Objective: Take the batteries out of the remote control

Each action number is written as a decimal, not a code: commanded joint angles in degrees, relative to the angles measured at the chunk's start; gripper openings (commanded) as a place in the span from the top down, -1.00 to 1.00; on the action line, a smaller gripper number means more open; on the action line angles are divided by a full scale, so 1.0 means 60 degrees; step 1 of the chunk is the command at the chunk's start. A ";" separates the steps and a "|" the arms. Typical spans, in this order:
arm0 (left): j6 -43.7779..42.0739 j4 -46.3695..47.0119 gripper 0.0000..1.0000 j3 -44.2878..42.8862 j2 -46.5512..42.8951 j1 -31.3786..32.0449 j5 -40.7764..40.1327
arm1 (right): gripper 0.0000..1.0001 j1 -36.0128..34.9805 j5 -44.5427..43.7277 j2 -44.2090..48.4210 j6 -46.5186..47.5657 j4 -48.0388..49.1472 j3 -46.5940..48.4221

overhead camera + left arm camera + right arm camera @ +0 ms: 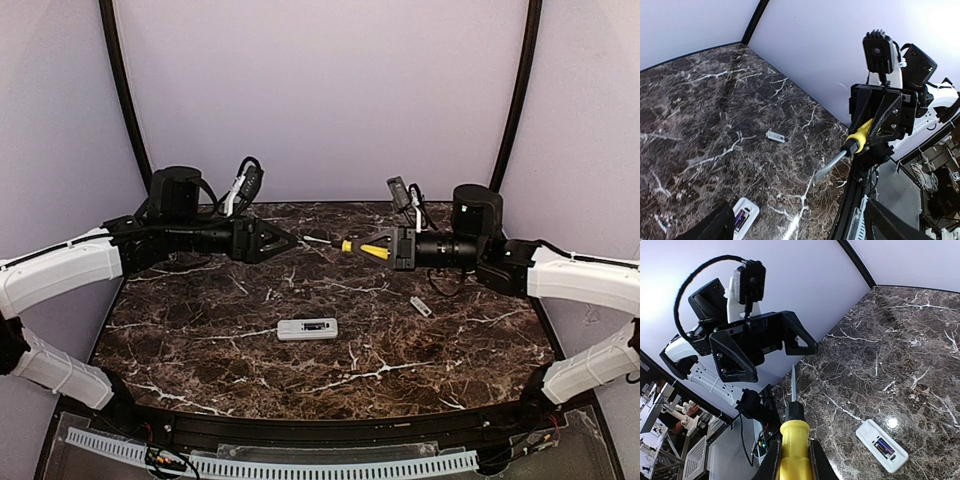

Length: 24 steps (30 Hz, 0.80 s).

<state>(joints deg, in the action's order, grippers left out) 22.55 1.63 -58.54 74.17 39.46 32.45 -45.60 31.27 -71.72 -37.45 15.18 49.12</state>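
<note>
The batteries (884, 446) are clearly showing inside the remote control (307, 328), which is lying face-down at the table's middle. The left gripper (283, 240) is hanging spread and empty, while the right gripper (385, 249) is clamping a yellow screwdriver (352, 245). Lilac walls (320, 90) are enclosing the dark marble table (200, 330).

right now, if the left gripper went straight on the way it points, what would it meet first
Probably the metal tip of the screwdriver held by the right gripper, facing the left gripper; depth alignment is unclear.

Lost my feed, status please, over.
Left gripper open, empty. Right gripper shut on screwdriver. Remote control on table, compartment open, batteries inside. Cover lies apart, nothing blocking.
</note>
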 commanded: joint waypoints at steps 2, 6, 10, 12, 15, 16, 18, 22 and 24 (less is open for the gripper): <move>-0.1741 -0.2645 -0.95 -0.0662 -0.0562 -0.0105 -0.1406 | 1.00 0.0172 -0.0749 0.0484 0.0609 -0.0966 0.0105; -0.2320 -0.3225 -0.97 -0.0823 -0.0768 -0.0114 -0.2509 | 1.00 0.0281 -0.1082 0.0742 0.0835 -0.1463 0.0040; -0.2937 -0.3660 -0.97 -0.0915 -0.0803 -0.0117 -0.3934 | 1.00 0.0397 -0.1533 0.1114 0.1106 -0.1970 -0.0138; -0.3281 -0.3826 -0.97 -0.0946 -0.0808 -0.0123 -0.4500 | 1.00 0.0471 -0.1716 0.1290 0.1194 -0.2195 -0.0271; -0.4363 -0.4212 -0.97 -0.0946 -0.0772 -0.0125 -0.4958 | 1.00 0.0585 -0.1933 0.1569 0.1382 -0.2485 -0.0436; -0.4868 -0.4307 -0.97 -0.0920 -0.0719 -0.0126 -0.5043 | 1.00 0.0625 -0.1992 0.1656 0.1447 -0.2695 -0.0475; -0.5513 -0.4425 -0.97 -0.0755 -0.0660 -0.0124 -0.5227 | 1.00 0.0680 -0.2127 0.1804 0.1564 -0.2993 -0.0508; -0.6275 -0.4043 -0.97 -0.0218 -0.0557 -0.0120 -0.6210 | 1.00 0.0745 -0.2395 0.1999 0.1786 -0.3396 -0.0504; -0.6390 -0.3878 -0.97 -0.0108 -0.0425 -0.0116 -0.6132 | 1.00 0.0780 -0.2482 0.2042 0.1870 -0.3515 -0.0508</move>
<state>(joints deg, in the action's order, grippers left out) -9.63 -21.50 -61.58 70.59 39.00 0.01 -41.50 18.87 -60.75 -28.47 -3.79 46.48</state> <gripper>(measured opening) 0.986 0.146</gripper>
